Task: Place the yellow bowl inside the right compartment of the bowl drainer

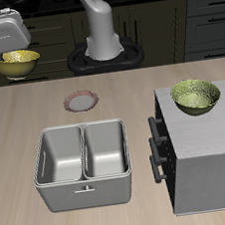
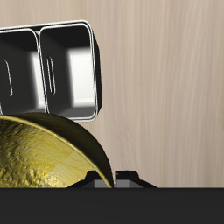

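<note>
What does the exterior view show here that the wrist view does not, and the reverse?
Only the exterior view shows the grey box cabinet with black handles, the larger greenish-yellow bowl on top of it, the small round plate on the wooden table, and the robot's base. Only the wrist view shows the patterned inside of the small shiny golden-yellow bowl close up. Both show that yellow bowl raised in the claw, and the grey brushed-metal two-well bowl drainer, both wells empty.
</note>
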Motion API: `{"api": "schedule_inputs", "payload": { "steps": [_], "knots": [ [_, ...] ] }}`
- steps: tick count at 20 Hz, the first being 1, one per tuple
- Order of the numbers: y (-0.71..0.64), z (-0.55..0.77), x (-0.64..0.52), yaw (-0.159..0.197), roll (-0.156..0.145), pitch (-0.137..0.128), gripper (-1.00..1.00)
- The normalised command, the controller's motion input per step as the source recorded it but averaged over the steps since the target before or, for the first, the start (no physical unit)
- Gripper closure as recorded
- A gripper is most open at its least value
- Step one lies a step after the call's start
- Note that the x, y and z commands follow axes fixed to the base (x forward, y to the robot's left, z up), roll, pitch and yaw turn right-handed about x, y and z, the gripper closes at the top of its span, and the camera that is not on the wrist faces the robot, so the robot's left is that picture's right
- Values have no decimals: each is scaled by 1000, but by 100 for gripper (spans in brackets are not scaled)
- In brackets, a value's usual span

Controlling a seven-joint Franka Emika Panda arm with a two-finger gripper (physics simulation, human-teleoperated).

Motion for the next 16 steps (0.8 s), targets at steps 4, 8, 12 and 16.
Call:
{"api": "schedule_inputs", "payload": {
  "steps": [4,8,12,16],
  "knots": [
    [138,77,194,-4,7,-10,100],
    [220,161,276,-15,48,-24,100],
    [122,74,214,-10,28,-10,100],
    [100,60,171,3,3,-11,100]
  ]
}}
